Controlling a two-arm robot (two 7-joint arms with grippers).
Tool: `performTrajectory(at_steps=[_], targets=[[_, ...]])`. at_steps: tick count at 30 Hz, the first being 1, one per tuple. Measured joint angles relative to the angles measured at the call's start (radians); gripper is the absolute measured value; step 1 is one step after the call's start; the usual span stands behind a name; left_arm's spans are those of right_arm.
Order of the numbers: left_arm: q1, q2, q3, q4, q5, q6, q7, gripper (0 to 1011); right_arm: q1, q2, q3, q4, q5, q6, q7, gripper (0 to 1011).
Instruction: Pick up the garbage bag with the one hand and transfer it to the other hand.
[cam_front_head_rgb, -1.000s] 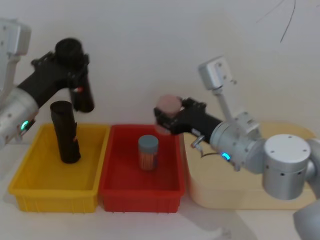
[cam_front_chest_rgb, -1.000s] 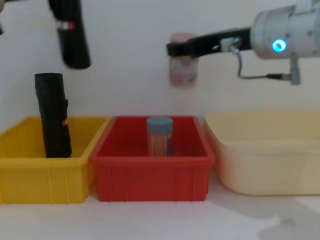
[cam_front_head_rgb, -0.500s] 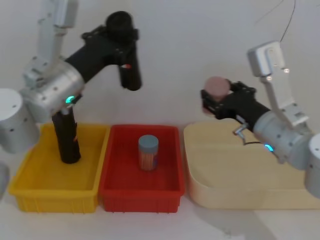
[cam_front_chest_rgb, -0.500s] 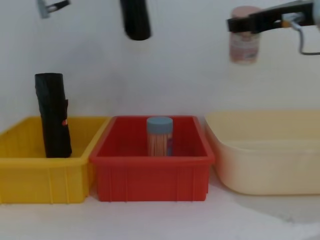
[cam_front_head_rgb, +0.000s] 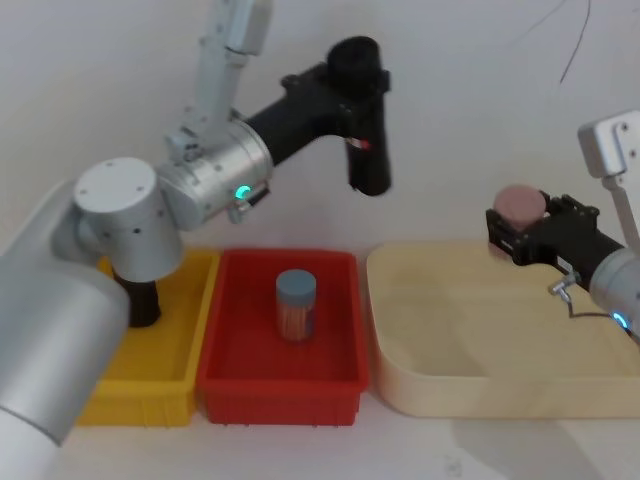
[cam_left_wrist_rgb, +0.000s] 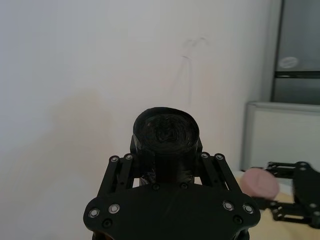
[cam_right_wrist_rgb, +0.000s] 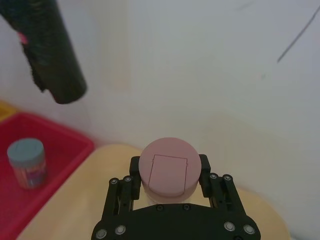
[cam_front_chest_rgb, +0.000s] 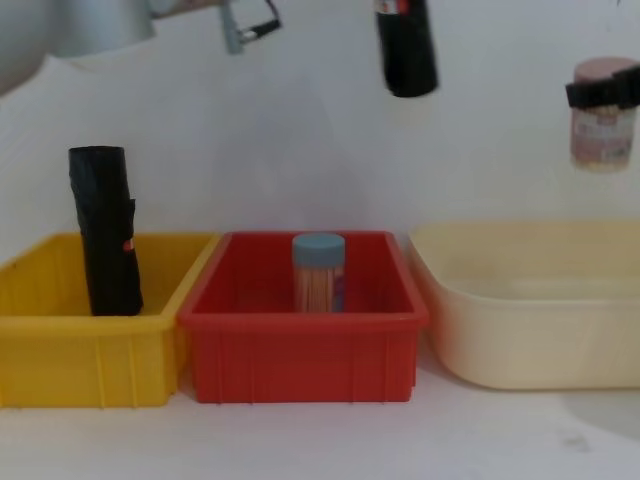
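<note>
Grip: left tool (cam_front_head_rgb: 347, 92), aloft, clamped garbage bag (cam_front_head_rgb: 368, 160) at top; I judged it light, stiff, slick, best taken mid-roll; right tool (cam_front_head_rgb: 524, 226) clamped jar (cam_front_head_rgb: 521, 203).

The head camera looks forward and down from high up; the yellow bin (cam_front_head_rgb: 150, 405), red bin (cam_front_head_rgb: 280, 398) and cream tub (cam_front_head_rgb: 480, 395) lie below the two tools. The chest camera sits low, facing across the counter (cam_front_chest_rgb: 300, 440), and shares these bins from the side. Each wrist camera sits close behind its own tool (looking along it): the left sees the garbage bag (cam_left_wrist_rgb: 166, 132) end-on, the right tool (cam_left_wrist_rgb: 272, 191) beyond; the right sees its pink-lidded jar (cam_right_wrist_rgb: 169, 175) near, the bag beyond.
</note>
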Motion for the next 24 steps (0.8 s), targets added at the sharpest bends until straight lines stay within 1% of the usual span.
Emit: performTrajectory(at_steps=[3,4,5,6,7,8,9,11,12,13,14,15,16,17,18,19,24], targets=[[-0.033,-0.036,0.016,0.079,-0.016,-0.010,-0.038,531,-0.010,0.013,0.008,0.002,0.005,0.011,0.013,650],[-0.055,-0.058,0.024,0.130,-0.024,-0.017,-0.057,531,-0.012,0.016,0.011,0.003,0.007,0.014,0.016,650],[-0.055,-0.058,0.024,0.130,-0.024,-0.017,-0.057,531,-0.016,0.020,0.014,0.004,0.009,0.018,0.021,676],[-0.075,-0.079,0.030,0.180,-0.032,-0.024,-0.077,531,-0.017,0.022,0.016,0.004,0.009,0.020,0.023,690],[-0.075,-0.079,0.030,0.180,-0.032,-0.024,-0.077,531,-0.019,0.024,0.018,0.005,0.010,0.022,0.025,710],[-0.100,-0.104,0.036,0.241,-0.040,-0.035,-0.102,531,-0.021,0.028,0.020,0.006,0.012,0.025,0.029,767],[-0.112,-0.114,0.038,0.269,-0.044,-0.040,-0.112,531,-0.023,0.029,0.022,0.007,0.013,0.027,0.031,787],[-0.152,-0.152,0.046,0.366,-0.057,-0.062,-0.151,531,-0.025,0.032,0.024,0.008,0.014,0.029,0.035,824],[-0.152,-0.152,0.046,0.366,-0.057,-0.062,-0.151,531,-0.026,0.035,0.026,0.008,0.015,0.032,0.037,874],[-0.170,-0.169,0.050,0.411,-0.062,-0.071,-0.167,531,-0.027,0.036,0.027,0.009,0.016,0.033,0.039,874],[-0.178,-0.176,0.051,0.430,-0.064,-0.076,-0.175,531,-0.029,0.038,0.029,0.009,0.016,0.034,0.041,922],[-0.193,-0.190,0.054,0.467,-0.069,-0.083,-0.188,531,-0.029,0.038,0.029,0.009,0.016,0.035,0.042,922],[-0.193,-0.190,0.054,0.467,-0.069,-0.083,-0.188,531,-0.030,0.039,0.030,0.009,0.016,0.035,0.043,974],[-0.206,-0.202,0.056,0.498,-0.073,-0.090,-0.201,531,-0.030,0.040,0.030,0.009,0.016,0.035,0.044,984],[-0.212,-0.208,0.058,0.513,-0.074,-0.093,-0.206,531,-0.031,0.041,0.030,0.008,0.016,0.034,0.046,1002],[-0.223,-0.217,0.059,0.539,-0.078,-0.098,-0.216,531,-0.031,0.041,0.030,0.008,0.016,0.034,0.046,1002],[-0.248,-0.242,0.064,0.601,-0.085,-0.111,-0.240,531,-0.032,0.046,0.026,0.000,0.012,0.010,0.061,999]])
